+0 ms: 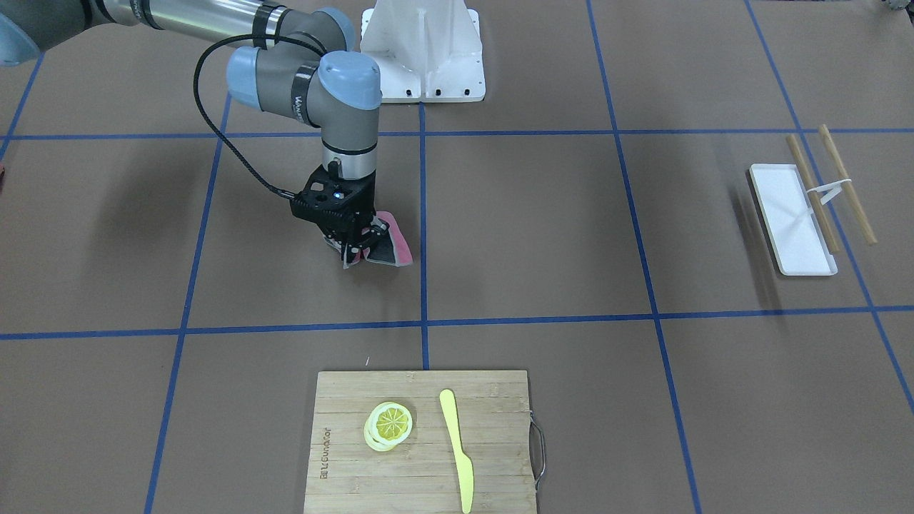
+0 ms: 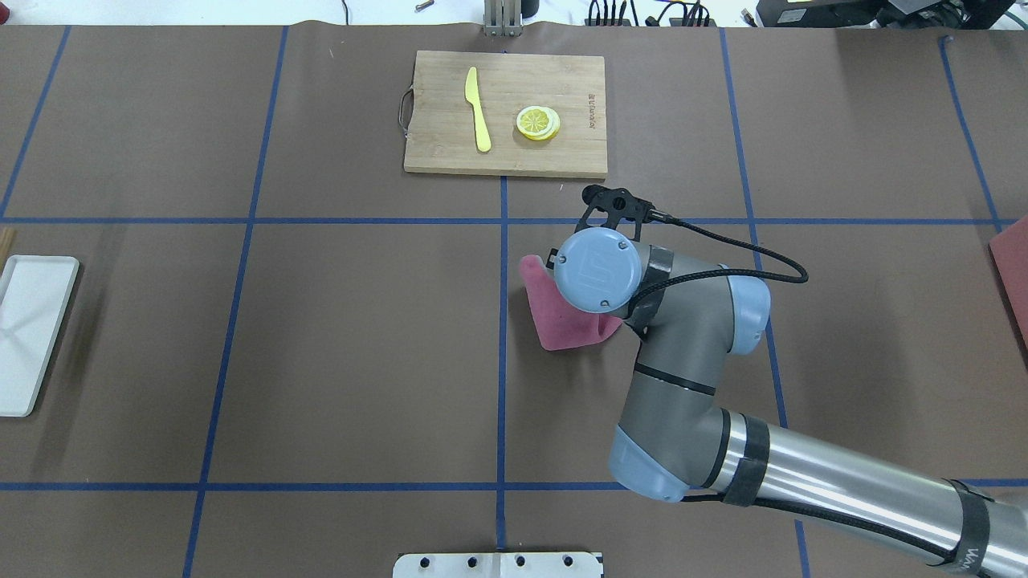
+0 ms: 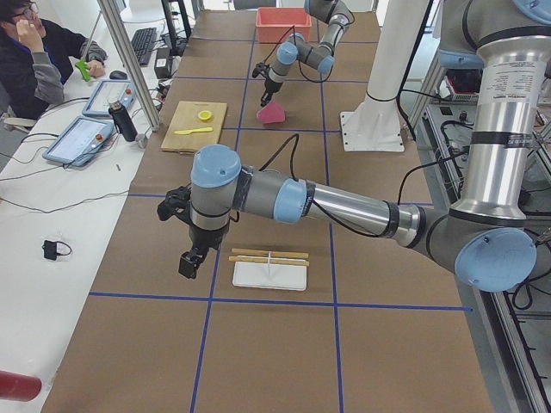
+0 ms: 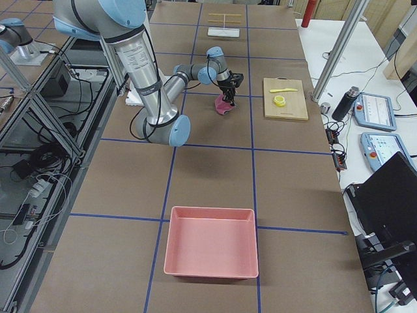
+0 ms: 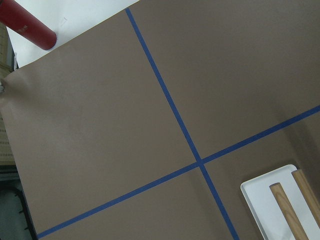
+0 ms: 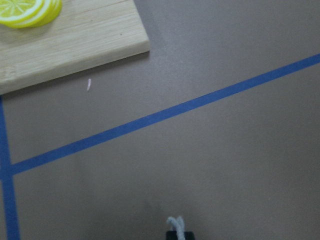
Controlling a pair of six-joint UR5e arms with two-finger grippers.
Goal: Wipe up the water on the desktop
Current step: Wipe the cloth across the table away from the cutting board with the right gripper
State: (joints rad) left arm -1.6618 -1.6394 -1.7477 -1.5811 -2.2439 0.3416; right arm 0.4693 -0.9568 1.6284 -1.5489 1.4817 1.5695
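Note:
The desktop (image 1: pixel 535 228) is matte brown with blue tape lines; I make out no water on it. My right gripper (image 1: pixel 355 246) points down near the desktop's middle and is shut on a pink cloth (image 1: pixel 394 246), which hangs to the surface. In the overhead view the cloth (image 2: pixel 562 325) shows beside the wrist, which hides the fingers. My left gripper (image 3: pixel 188 262) shows only in the exterior left view, above the desktop beside the white tray (image 3: pixel 269 275); I cannot tell whether it is open or shut.
A bamboo cutting board (image 1: pixel 493 400) holds lemon slices (image 1: pixel 389 425) and a yellow knife (image 1: pixel 457 442). Two wooden sticks (image 1: pixel 846 182) lie across the white tray (image 1: pixel 789 221). A pink bin (image 4: pixel 212 251) stands at the right end. The white arm base (image 1: pixel 423 50) stands behind.

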